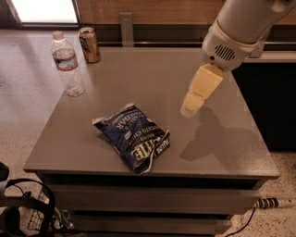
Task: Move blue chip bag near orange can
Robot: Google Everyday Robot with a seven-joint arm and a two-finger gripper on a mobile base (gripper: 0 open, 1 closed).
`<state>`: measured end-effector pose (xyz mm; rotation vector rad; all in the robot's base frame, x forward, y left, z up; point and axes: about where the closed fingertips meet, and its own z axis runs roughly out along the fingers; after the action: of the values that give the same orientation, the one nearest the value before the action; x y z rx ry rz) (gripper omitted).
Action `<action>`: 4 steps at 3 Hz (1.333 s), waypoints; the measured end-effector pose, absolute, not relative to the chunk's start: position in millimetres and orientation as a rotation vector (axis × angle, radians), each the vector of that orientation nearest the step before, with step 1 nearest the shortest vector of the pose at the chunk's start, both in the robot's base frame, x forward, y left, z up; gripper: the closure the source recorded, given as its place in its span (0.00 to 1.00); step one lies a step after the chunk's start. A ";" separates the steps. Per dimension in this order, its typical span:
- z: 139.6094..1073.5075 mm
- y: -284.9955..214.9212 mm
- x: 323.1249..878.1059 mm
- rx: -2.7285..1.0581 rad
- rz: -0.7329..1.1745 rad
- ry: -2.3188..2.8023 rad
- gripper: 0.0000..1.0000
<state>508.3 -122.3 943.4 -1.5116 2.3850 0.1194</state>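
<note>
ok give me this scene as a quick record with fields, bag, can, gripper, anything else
blue chip bag: lying near the front edge of the table
orange can: upright at the far left corner
water bottle: upright by the left edge, in front of the can
gripper: above the table, right of the bag, not touching it
task status: bag not yet near the can

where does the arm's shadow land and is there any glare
Camera view: the gripper hangs over the table, right of the chip bag; its shadow lands on the tabletop to its lower right. Camera view: a bright panel glares top left, behind the bottle.
</note>
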 end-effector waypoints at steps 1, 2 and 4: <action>902.9 -93.0 496.8 -1.458 0.246 2.455 0.00; 867.0 -67.1 483.1 -1.433 0.379 2.468 0.00; 840.8 -13.8 461.5 -1.412 0.541 2.404 0.00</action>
<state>461.5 -13.8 840.8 -1.4118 2.4039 0.5412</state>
